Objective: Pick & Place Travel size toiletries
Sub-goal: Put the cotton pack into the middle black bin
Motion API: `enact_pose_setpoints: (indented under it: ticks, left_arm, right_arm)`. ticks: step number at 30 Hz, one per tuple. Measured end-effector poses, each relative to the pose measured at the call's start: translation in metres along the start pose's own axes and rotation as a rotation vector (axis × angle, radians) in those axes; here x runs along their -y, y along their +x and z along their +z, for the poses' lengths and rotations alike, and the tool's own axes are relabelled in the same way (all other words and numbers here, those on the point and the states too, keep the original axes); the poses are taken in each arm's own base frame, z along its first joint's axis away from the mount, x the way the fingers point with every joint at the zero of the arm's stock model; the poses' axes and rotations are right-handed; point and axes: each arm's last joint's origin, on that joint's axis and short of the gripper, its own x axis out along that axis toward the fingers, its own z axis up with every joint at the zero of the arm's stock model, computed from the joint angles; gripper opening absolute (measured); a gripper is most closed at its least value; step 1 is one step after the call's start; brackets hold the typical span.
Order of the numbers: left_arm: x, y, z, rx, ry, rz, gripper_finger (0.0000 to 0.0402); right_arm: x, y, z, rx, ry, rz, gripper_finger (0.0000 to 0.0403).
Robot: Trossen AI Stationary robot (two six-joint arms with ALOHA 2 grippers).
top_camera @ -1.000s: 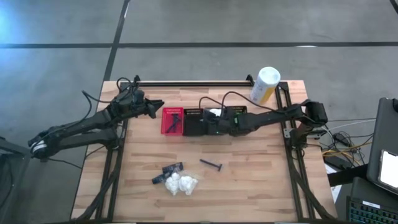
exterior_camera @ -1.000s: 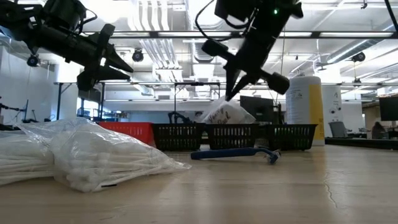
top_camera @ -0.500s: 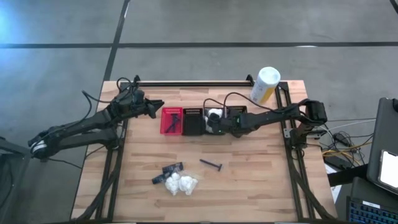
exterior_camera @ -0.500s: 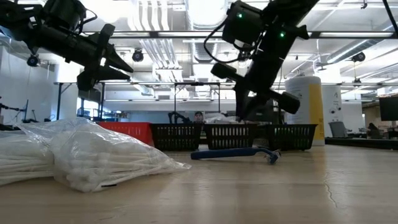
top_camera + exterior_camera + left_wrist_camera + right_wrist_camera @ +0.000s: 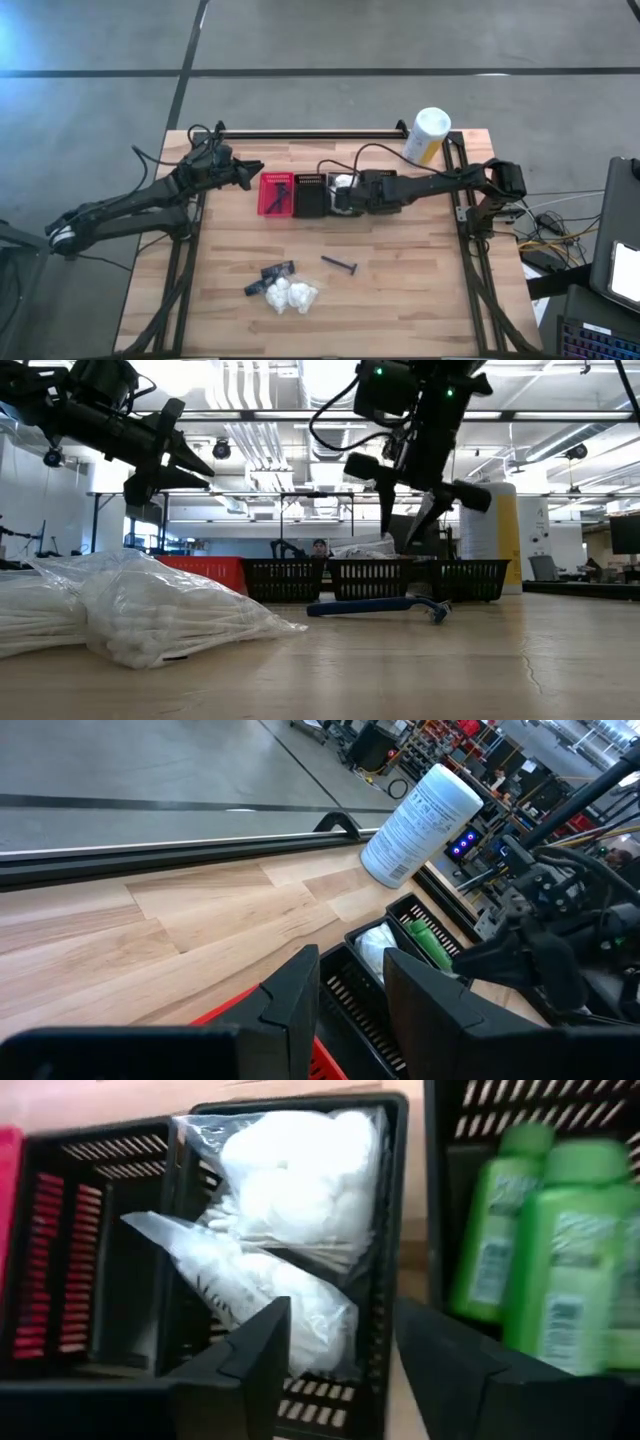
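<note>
Four small mesh baskets stand in a row at mid-table: one red (image 5: 277, 193), three black. The third (image 5: 385, 1200) holds two white plastic-wrapped bundles (image 5: 290, 1230); the fourth holds green bottles (image 5: 560, 1260). My right gripper (image 5: 340, 1350) hangs open just above the bundles, touching nothing. On the near part of the table lie more white bundles (image 5: 290, 295), black pieces (image 5: 277, 271) and a razor (image 5: 339, 264). My left gripper (image 5: 250, 170) hovers open over the table's far left, beside the red basket.
A tall white-and-yellow canister (image 5: 425, 135) stands at the far right corner. A black rail (image 5: 310, 131) runs along the far edge. Bare wood lies between the baskets and the loose items near the front.
My right gripper has sunk a little toward the third basket, rolled and tipped its wrist, and opened. The white bundle that hung from it above the baskets now lies in that basket.
</note>
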Motion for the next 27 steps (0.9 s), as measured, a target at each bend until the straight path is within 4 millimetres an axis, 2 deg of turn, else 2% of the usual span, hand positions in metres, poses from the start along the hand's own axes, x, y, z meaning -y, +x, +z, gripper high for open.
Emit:
enact_pose_setpoints:
  ticks: [6, 11, 16, 23, 27]
  left_arm:
    - [0.0, 0.0, 0.0, 0.0, 0.0, 0.0, 0.012]
    - [0.0, 0.0, 0.0, 0.0, 0.0, 0.0, 0.012]
    - [0.0, 0.0, 0.0, 0.0, 0.0, 0.0, 0.012]
    - [0.0, 0.0, 0.0, 0.0, 0.0, 0.0, 0.012]
    - [0.0, 0.0, 0.0, 0.0, 0.0, 0.0, 0.012]
  right_arm:
    - [0.0, -0.007, 0.003, -0.01, -0.093, -0.039, 0.0203]
    - [-0.007, -0.017, 0.006, -0.038, -0.224, -0.031, 0.0199]
    - [-0.016, -0.022, 0.011, -0.138, -0.313, 0.034, 0.0145]
    - [-0.016, -0.01, 0.024, -0.246, -0.246, 0.078, 0.0021]
    - [-0.016, 0.003, 0.033, -0.287, -0.192, 0.105, 0.002]
